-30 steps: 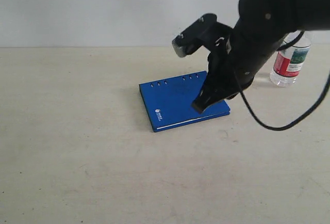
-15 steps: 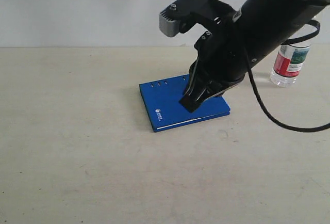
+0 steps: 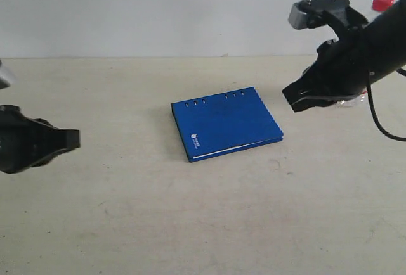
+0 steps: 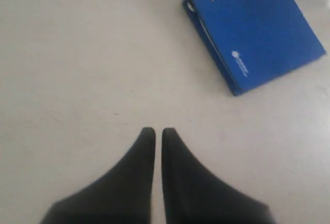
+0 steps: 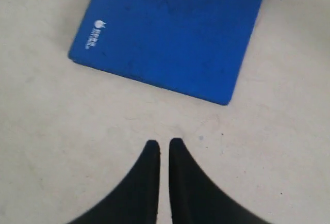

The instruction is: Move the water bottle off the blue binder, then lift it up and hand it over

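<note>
The blue binder [image 3: 225,121] lies flat and closed in the middle of the table, with nothing on it; it also shows in the left wrist view [image 4: 256,31] and the right wrist view [image 5: 170,33]. The water bottle stands at the far right behind my right arm, and only its red cap [image 3: 382,2] shows clearly. My right gripper [image 3: 295,101] [image 5: 164,144] hangs shut and empty above the table, just right of the binder. My left gripper [image 3: 74,139] [image 4: 155,132] is shut and empty, low over the table well left of the binder.
The beige table [image 3: 190,224] runs wide around the binder, and a pale wall [image 3: 158,9] rises behind its far edge. My right arm's dark body [image 3: 368,47] stands in front of the bottle.
My right arm has drawn back from over the binder to the right and now covers most of the bottle. My left gripper has come into view at the left edge.
</note>
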{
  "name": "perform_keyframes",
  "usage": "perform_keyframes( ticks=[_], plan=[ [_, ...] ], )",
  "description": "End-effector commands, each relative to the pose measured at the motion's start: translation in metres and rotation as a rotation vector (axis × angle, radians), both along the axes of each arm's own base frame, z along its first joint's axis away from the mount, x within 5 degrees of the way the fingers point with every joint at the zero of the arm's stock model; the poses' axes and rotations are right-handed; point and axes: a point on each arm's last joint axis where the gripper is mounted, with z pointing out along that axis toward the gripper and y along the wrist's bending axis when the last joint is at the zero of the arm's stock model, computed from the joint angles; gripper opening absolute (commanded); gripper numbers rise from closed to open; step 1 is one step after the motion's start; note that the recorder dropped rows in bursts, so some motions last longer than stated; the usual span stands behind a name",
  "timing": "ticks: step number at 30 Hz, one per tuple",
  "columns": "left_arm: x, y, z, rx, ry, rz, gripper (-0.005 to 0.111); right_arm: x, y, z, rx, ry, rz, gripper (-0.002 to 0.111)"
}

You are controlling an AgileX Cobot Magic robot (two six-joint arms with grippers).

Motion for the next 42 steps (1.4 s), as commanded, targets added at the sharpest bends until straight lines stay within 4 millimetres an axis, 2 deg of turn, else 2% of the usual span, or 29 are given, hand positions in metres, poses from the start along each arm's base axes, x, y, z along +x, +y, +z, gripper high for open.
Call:
perform_keyframes(
  ticks=[1,6,8,11,15,19,23,28,31,34,39,42],
  plan=[
    [0.023,-0.030,-0.027,-0.152,0.102,-0.186,0.012,0.013,-0.008,-0.026,-0.026,0.017,0.027,0.021],
    [0.060,-0.046,-0.049,-0.271,0.176,-0.249,0.044,0.030,-0.005,-0.046,0.019,0.000,-0.084,0.073],
    [0.075,-0.050,-0.059,-0.316,0.216,-0.221,0.058,0.039,-0.008,-0.052,0.012,-0.042,-0.155,0.083],
    [0.097,-0.055,-0.066,-0.366,0.236,-0.196,0.067,0.053,-0.014,-0.062,-0.005,-0.116,-0.263,0.080],
    [0.118,-0.059,-0.065,-0.384,0.203,-0.217,0.067,0.070,-0.015,-0.083,0.023,-0.105,-0.386,0.078],
    [0.132,-0.062,-0.057,-0.388,0.158,-0.228,0.067,0.084,-0.007,-0.102,0.047,-0.013,-0.363,0.078],
    [0.143,-0.061,-0.047,-0.367,0.113,-0.220,0.067,0.098,0.005,-0.108,0.103,0.090,-0.302,0.078],
    [0.147,-0.057,-0.047,-0.307,0.089,-0.198,0.067,0.115,0.009,-0.107,0.144,0.161,-0.237,0.078],
    [0.148,-0.055,-0.050,-0.281,0.090,-0.183,0.067,0.123,0.002,-0.103,0.185,0.192,-0.239,0.078],
    [0.148,-0.055,-0.054,-0.279,0.100,-0.183,0.067,0.126,-0.006,-0.106,0.222,0.230,-0.237,0.078],
    [0.149,-0.055,-0.072,-0.236,0.117,-0.217,0.067,0.128,-0.020,-0.120,0.260,0.284,-0.259,0.078],
    [0.149,-0.055,-0.081,-0.234,0.139,-0.215,0.067,0.126,-0.021,-0.123,0.319,0.307,-0.195,0.078]
  ],
)
